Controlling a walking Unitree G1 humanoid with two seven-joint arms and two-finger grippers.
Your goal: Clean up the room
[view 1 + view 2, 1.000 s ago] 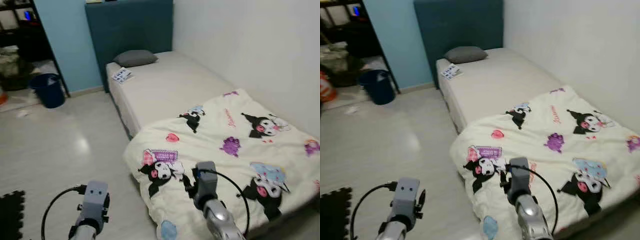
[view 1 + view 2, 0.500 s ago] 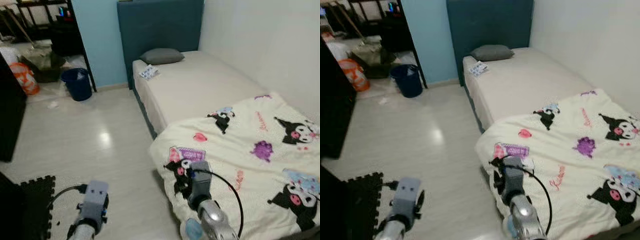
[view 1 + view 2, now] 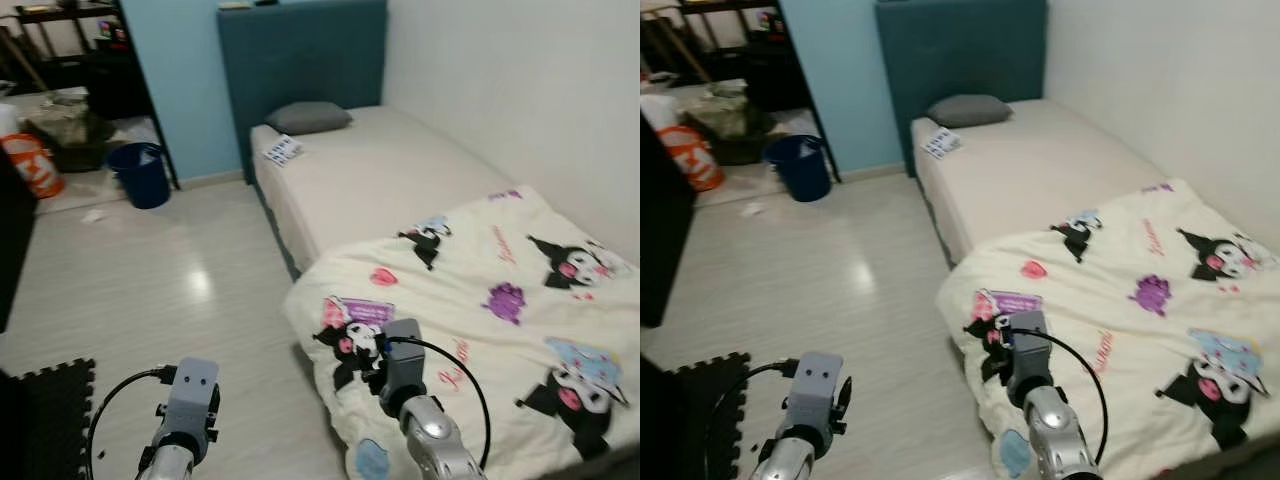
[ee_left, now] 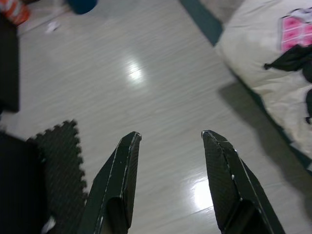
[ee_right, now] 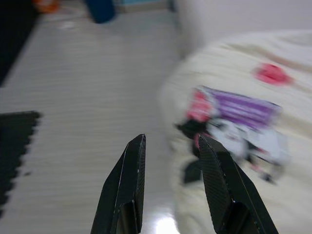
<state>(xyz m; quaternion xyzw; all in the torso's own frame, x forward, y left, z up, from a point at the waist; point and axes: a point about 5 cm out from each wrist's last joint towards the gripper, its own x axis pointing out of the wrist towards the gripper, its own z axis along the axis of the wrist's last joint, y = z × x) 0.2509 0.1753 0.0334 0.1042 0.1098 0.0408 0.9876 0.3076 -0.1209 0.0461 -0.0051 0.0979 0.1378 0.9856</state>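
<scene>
Head camera has swung between samples: first toward the robot's left, then partly back. Scene content shifted as a whole; no object moved on its own.

More of the doorway side is in frame now than a second ago: orange bag (image 3: pixel 691 157) and a black furniture edge (image 3: pixel 662 235) have entered at far left.

Blue bin (image 3: pixel 139 175) sits further right in frame than a second ago.

Black foam mat (image 3: pixel 45 410) shows more area than a second ago.

Cartoon-print blanket (image 3: pixel 480 310): its right portion runs further out of frame than a second ago.
</scene>
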